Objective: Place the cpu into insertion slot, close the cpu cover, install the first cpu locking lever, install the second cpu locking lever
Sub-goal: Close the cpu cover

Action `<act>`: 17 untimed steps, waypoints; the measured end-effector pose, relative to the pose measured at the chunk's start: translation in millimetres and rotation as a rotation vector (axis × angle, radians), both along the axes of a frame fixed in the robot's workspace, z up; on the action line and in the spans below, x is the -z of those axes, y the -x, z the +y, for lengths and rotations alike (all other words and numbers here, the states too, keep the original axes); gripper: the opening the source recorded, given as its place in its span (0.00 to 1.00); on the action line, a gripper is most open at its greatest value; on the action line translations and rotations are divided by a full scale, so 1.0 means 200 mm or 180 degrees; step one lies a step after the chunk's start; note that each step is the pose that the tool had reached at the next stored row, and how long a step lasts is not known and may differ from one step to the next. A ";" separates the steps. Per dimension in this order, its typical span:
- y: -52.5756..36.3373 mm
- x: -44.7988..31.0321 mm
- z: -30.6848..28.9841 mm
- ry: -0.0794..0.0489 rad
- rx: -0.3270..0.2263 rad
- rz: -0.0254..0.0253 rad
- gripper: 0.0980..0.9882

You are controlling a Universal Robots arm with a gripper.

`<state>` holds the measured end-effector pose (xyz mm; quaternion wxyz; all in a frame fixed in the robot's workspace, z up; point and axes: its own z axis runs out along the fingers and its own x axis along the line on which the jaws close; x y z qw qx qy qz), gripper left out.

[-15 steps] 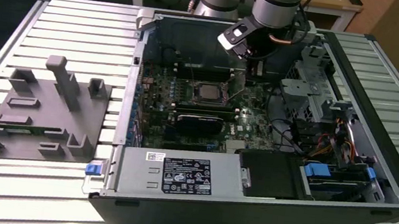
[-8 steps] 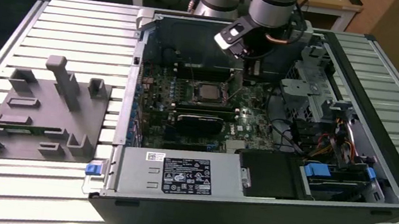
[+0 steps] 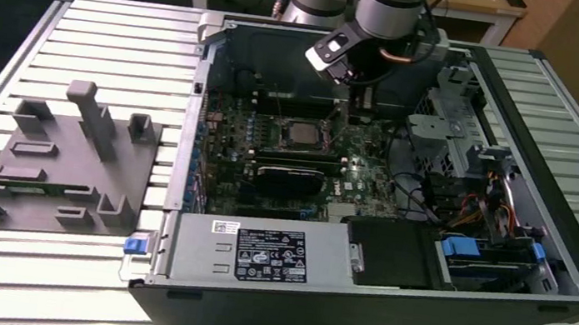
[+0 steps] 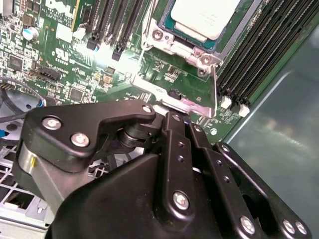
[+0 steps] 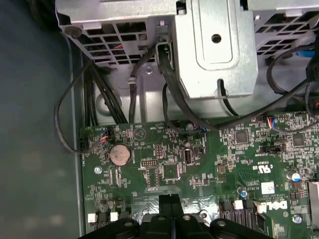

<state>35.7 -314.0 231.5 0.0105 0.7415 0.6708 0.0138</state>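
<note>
The cpu (image 4: 204,17), a pale silvery square chip, lies in its socket on the green motherboard and also shows in the exterior view (image 3: 302,135). The cpu cover (image 4: 182,102), a thin silvery plate, stands swung open off the socket's side. A thin metal lever rod (image 4: 215,84) rises beside the cover. My gripper (image 4: 172,118) is shut, its black fingertips pressed together right at the cover's edge; they do not pinch it. In the exterior view the gripper (image 3: 359,106) hangs inside the case just behind the socket. The first wrist view shows the gripper's (image 5: 169,199) fingers closed over the board.
Black memory slots (image 4: 264,45) flank the socket. A metal drive cage (image 3: 439,140) with cables stands at the exterior view's right, and the labelled power supply (image 3: 255,252) is at the front. A grey parts fixture (image 3: 66,158) sits on the slatted table to the left.
</note>
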 end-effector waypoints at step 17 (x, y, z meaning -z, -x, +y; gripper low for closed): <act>0.061 0.000 0.001 0.0000 0.0006 0.0000 0.01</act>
